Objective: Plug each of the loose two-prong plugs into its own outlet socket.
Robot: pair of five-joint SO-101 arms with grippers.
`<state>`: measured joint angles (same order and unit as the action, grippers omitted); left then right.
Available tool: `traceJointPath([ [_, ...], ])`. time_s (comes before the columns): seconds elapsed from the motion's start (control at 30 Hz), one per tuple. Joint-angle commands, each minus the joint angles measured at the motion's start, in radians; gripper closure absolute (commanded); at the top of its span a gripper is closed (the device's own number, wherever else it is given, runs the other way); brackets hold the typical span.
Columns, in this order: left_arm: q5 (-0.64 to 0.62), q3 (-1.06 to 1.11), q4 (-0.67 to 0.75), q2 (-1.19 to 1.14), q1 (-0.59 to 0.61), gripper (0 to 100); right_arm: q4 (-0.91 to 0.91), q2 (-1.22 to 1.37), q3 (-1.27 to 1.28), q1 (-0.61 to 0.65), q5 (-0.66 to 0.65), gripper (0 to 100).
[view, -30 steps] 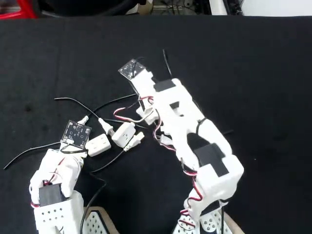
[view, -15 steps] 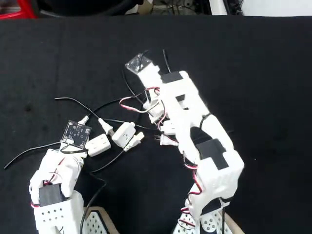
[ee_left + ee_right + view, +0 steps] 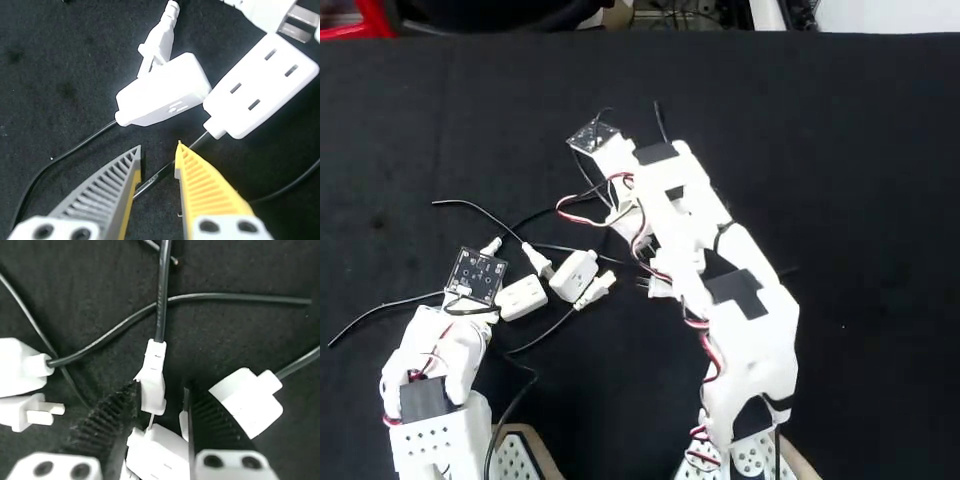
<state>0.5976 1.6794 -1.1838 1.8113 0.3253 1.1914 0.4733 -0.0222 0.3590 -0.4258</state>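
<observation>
Straddling a thin black cable with grey and yellow fingers spread and clamped on nothing: the left gripper, low over the black table at its near left. Lying just beyond those fingertips, a white outlet socket, with a slim white plug butting against its far end; cannot tell whether seated or merely touching. Just right of that and almost touching it, a second outlet socket, slots facing up, a thin cable leaving its near corner. Further right again, a loose pronged plug, bare metal blades showing, clear of every slot.

Stretched from the near edge toward the table's middle, right of both sockets, the right arm. At its far end, the right gripper, black toothed fingers parted and set astride a narrow plug: one finger close against the plug's side, a plain gap at the other, so not pinched shut. Leading away from that plug, a black cord, crossed by a second cord. Flanking those black fingers, a rounded white body with its own cord on one side, a small two-pronged plug on the other. Seen from above, beside the right arm's left flank, a short plug with prongs bare, unplugged.
</observation>
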Motion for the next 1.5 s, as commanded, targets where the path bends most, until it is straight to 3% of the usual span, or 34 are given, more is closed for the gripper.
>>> traceJointPath([
  [0.0,0.009,0.015,0.020,0.008,0.010,88,0.052,0.022,-0.079,0.021,0.000,90.1],
  [0.07,0.009,0.015,0.020,0.008,0.010,88,0.097,0.038,-0.105,0.040,0.000,92.1],
  [0.23,0.009,0.015,0.020,0.008,0.010,88,0.166,0.111,-0.165,0.066,0.000,86.6],
  [0.7,0.009,0.015,0.021,0.008,0.010,88,0.264,0.124,-0.294,0.057,0.006,92.0],
  [0.97,0.009,0.015,0.021,0.008,0.010,88,0.308,0.068,-0.300,0.026,0.032,77.8],
  [1.47,0.009,0.015,0.020,0.008,0.010,88,0.282,0.154,-0.357,-0.031,0.031,77.9],
])
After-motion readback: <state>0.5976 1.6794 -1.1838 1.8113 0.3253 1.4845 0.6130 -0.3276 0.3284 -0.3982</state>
